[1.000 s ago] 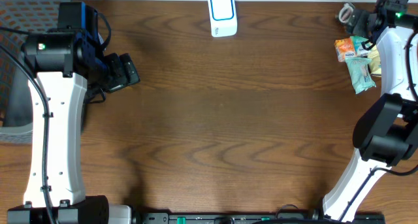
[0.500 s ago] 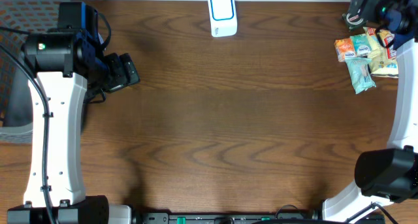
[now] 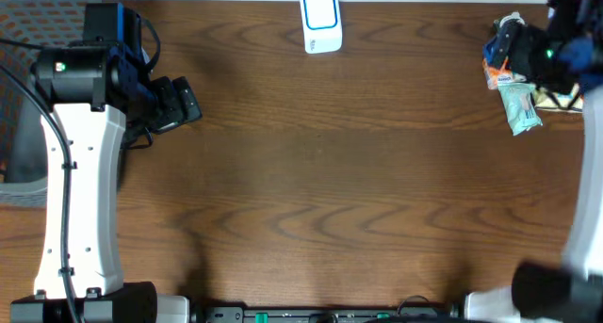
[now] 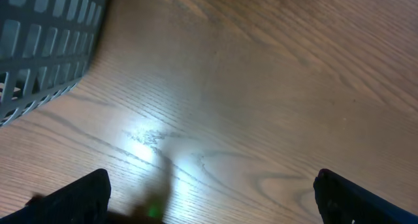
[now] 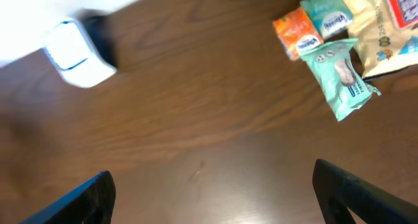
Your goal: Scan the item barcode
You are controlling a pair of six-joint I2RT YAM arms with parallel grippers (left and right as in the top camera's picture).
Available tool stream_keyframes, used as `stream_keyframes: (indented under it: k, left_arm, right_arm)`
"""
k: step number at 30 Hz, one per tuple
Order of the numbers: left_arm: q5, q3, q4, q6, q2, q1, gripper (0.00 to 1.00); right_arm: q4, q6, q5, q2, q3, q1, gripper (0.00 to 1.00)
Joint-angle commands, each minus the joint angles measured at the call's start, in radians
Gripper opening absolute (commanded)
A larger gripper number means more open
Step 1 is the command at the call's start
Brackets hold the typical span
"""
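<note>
Item stock: a small heap of packets, namely green packet (image 5: 339,77), orange packet (image 5: 297,36) and pale bag (image 5: 382,41), lying flat on the table (image 3: 330,191). It sits well off to the scanner's (image 3: 320,22) R-arm side, along the same far edge. None is lifted. No barcode is legible in any view, so I can't say which face carries it. Re right gripper (image 5: 215,198): overhead puts it above the heap, partly masking it. Its wrist cam shows both fingers spread wide at the frame corners w/ bare wood between, packets ahead of them, nothing held. It's high over the heap. Scanner: white w/ blue face, unobstructed, nothing presented to it. Re left gripper (image 4: 215,198): well off to the scanner's other side and nearer the robot, jaws spread wide, empty, over bare wood beside the grey basket (image 4: 39,48). Status, my assessment: early stage. Done: approach to the stock only. Outstanding: pick one packet (green one juts clear of the rest, prob. the easiest), carry it across to the scanner, turn the barcode face to it, confirm read. Risk noted: packets overlap, so a close may drag a neighbour along.
</note>
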Motion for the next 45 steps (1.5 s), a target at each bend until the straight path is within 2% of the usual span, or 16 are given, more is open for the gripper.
stream_keyframes:
  k: [1, 5, 11, 20, 29, 38, 45]
  left_arm:
    - [-0.003, -0.005, -0.002, -0.013, 0.002, 0.002, 0.98]
    - [-0.003, -0.005, -0.002, -0.013, 0.002, 0.002, 0.98]
    - [-0.003, -0.005, -0.002, -0.013, 0.002, 0.002, 0.98]
    - [-0.003, -0.005, -0.002, -0.013, 0.002, 0.002, 0.98]
    - [-0.003, -0.005, -0.002, -0.013, 0.002, 0.002, 0.98]
    - [-0.003, -0.005, -0.002, -0.013, 0.002, 0.002, 0.98]
    - [-0.003, -0.005, -0.002, -0.013, 0.002, 0.002, 0.98]
  right_arm:
    - [0.047, -0.008, 0.015, -0.200, -0.153, 0.092, 0.91]
    - [0.165, 0.000, 0.055, -0.394, -0.390, 0.204, 0.99]
    - [0.174, 0.000, 0.055, -0.567, -0.579, 0.298, 0.99]
    - [-0.019, 0.000, 0.055, -0.598, -0.616, 0.300, 0.99]
    - [-0.063, 0.000, 0.056, -0.593, -0.616, 0.300, 0.99]
    - [-0.047, -0.010, 0.062, -0.592, -0.633, 0.297, 0.99]
    - [0.159, -0.102, 0.061, -0.723, -0.827, 0.249, 0.99]
